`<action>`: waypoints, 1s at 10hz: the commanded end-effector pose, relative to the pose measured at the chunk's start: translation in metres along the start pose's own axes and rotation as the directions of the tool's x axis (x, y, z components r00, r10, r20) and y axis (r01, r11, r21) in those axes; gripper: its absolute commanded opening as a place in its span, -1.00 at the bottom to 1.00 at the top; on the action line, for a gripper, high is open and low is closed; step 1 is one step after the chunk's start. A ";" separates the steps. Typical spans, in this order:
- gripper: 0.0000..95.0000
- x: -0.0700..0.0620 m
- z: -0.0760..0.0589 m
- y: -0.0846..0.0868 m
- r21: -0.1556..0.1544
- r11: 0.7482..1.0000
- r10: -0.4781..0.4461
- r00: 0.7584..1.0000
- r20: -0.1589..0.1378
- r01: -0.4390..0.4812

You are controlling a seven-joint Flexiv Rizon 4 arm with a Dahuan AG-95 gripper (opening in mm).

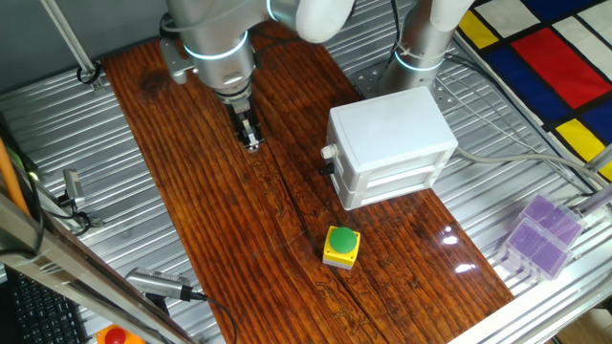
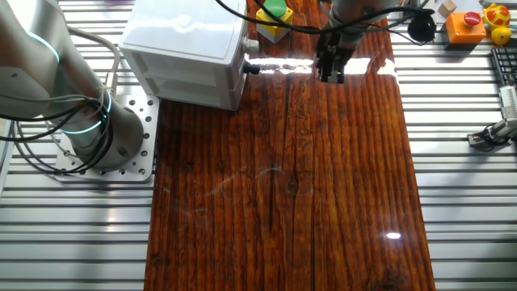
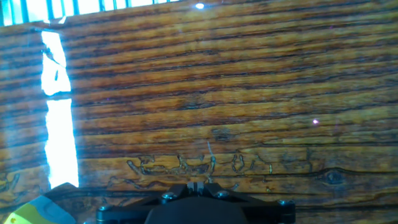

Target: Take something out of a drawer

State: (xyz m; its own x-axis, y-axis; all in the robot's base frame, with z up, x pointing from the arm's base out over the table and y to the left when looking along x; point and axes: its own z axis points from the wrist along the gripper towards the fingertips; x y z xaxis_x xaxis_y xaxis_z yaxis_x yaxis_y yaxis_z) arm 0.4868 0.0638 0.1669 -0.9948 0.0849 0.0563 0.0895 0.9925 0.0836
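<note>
The white box cabinet (image 1: 392,129) stands on the wooden board, also in the other fixed view (image 2: 182,48). Its upper drawer, with the small round white knob (image 1: 328,151), looks pushed in. No tan cube shows on the board or in the fingers. My gripper (image 1: 251,141) hangs over bare wood left of the cabinet's drawer front, fingers together and empty. It also shows in the other fixed view (image 2: 329,76) and in the hand view (image 3: 198,185), which faces mostly wood grain.
A yellow box with a green button (image 1: 341,246) sits on the board in front of the cabinet; its corner shows in the hand view (image 3: 37,211). The arm's base (image 1: 421,43) stands behind the cabinet. A purple box (image 1: 540,234) lies at the right. Small toys (image 2: 464,20) lie off the board.
</note>
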 end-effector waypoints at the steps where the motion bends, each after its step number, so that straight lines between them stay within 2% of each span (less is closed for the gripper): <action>1: -1.00 -0.001 0.000 0.001 -0.001 1.000 -0.007 1.000 -0.007 0.007; 3: -1.00 0.001 -0.001 0.007 0.004 1.000 -0.010 1.000 -0.006 0.010; 5: -1.00 0.014 0.002 0.026 0.002 1.000 -0.009 1.000 0.001 0.009; 7: -0.20 0.032 0.010 0.047 0.002 1.000 -0.018 1.000 0.005 0.018; 9: -0.20 0.048 0.017 0.061 0.015 0.999 -0.044 0.999 0.009 0.043; 10: 0.20 0.055 0.020 0.064 0.017 0.998 -0.056 0.998 0.017 0.056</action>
State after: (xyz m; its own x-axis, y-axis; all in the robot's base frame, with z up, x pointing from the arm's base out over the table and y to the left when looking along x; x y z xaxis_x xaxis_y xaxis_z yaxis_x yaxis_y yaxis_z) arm 0.4386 0.1351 0.1543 -0.9988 0.0308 0.0384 0.0333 0.9971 0.0679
